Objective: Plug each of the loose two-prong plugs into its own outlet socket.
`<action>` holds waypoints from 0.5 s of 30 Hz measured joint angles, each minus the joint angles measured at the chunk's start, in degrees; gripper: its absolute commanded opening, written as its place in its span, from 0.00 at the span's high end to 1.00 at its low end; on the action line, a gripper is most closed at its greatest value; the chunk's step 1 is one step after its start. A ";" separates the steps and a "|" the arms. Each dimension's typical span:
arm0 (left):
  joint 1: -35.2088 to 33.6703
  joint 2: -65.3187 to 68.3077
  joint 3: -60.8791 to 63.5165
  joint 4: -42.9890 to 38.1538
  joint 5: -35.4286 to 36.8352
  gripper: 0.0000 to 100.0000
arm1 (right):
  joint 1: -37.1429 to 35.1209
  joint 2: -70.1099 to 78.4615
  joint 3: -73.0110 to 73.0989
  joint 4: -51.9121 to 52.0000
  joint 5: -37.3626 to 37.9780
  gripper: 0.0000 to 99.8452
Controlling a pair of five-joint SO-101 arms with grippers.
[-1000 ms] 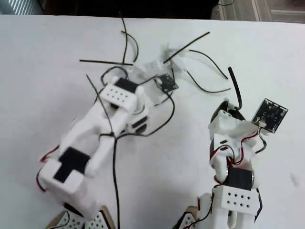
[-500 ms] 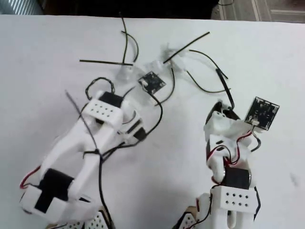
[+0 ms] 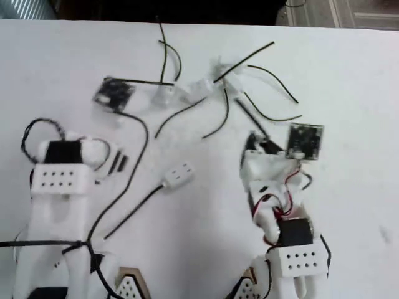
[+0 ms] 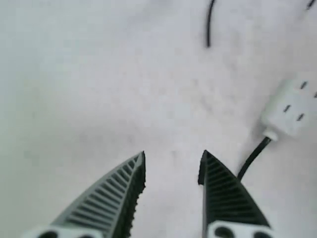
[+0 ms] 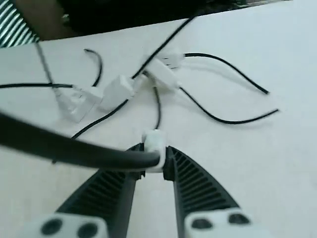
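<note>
Tangle of corded plugs beyond outlet block

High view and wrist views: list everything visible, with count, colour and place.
Table: one, white, under everything.
Outlet socket blocks: at least two, white, black cords, one mid-table between the arms, another in the far-middle cluster.
Loose plugs: at least three, white, black cords, clustered at the far middle.
Held plug: one, white, black cord, right of the mid-table socket block.
Left pincer: one, dark, open over bare table beside the mid-table socket block.
Right pincer: one, dark, shut on the held plug.
</note>
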 measured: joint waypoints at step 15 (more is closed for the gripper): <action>-13.45 -9.23 28.13 -22.68 0.00 0.82 | -26.73 5.71 0.00 -8.26 7.91 0.98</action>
